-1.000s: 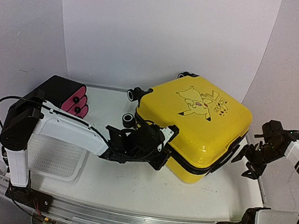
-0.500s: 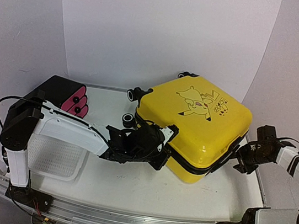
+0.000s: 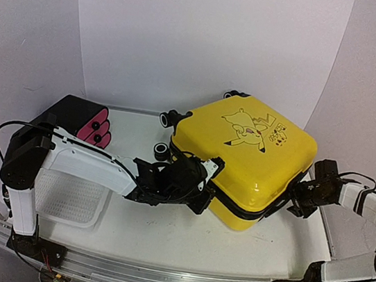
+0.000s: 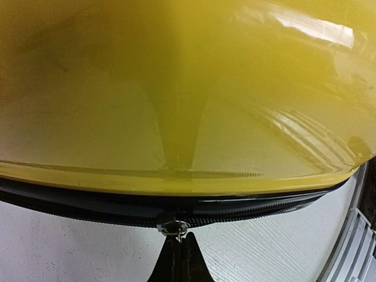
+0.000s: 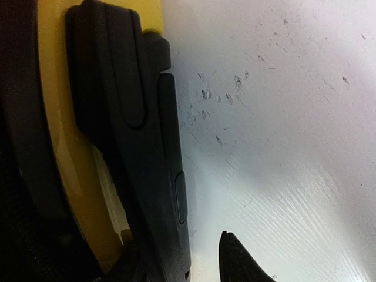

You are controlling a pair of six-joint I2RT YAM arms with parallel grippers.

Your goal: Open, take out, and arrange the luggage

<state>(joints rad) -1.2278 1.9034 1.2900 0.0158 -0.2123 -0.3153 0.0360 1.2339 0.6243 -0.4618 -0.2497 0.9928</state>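
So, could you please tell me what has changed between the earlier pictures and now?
The right end effector moved left, in against the black handle on the luggage, its jaws narrowing; whether it grips is unclear. The left end effector stayed shut on the zipper pull, and the luggage stayed put.

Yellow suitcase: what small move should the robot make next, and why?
Probably draw the left gripper sideways along the zipper band: it is shut on the zipper pull, the luggage looks zipped shut, and the right gripper sits by its handle.
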